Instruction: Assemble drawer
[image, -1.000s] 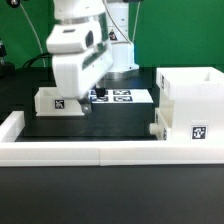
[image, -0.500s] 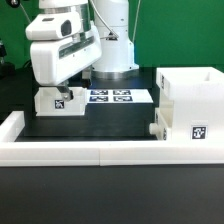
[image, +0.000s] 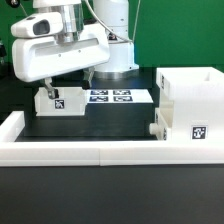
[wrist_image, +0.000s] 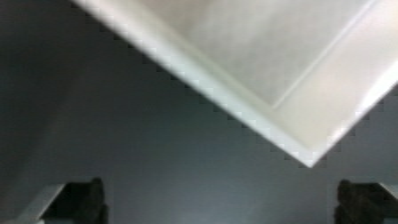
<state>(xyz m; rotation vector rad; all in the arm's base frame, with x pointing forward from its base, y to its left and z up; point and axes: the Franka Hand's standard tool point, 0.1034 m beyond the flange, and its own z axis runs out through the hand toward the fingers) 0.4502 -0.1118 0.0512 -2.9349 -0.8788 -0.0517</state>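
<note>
One dark bench (image: 110, 120) carries everything, edged in front by the long low white border wall (image: 80, 152). The arm (image: 60, 55) hangs over the exterior view's left. The drawer's tall open box (image: 190, 100) stands at that view's right, well apart from the arm, with a small white part (image: 155, 130) against its lower corner. The marker board (image: 112, 97) lies between arm and box. A small tagged tray (image: 60, 101) sits just beneath the arm's head. The wrist view shows the gripper (wrist_image: 222, 205) clearly: fingertips (wrist_image: 71, 200) spread wide, holding nothing, a white corner (wrist_image: 285, 70) ahead of them over dark bench. That corner belongs to the small tagged tray.
</note>
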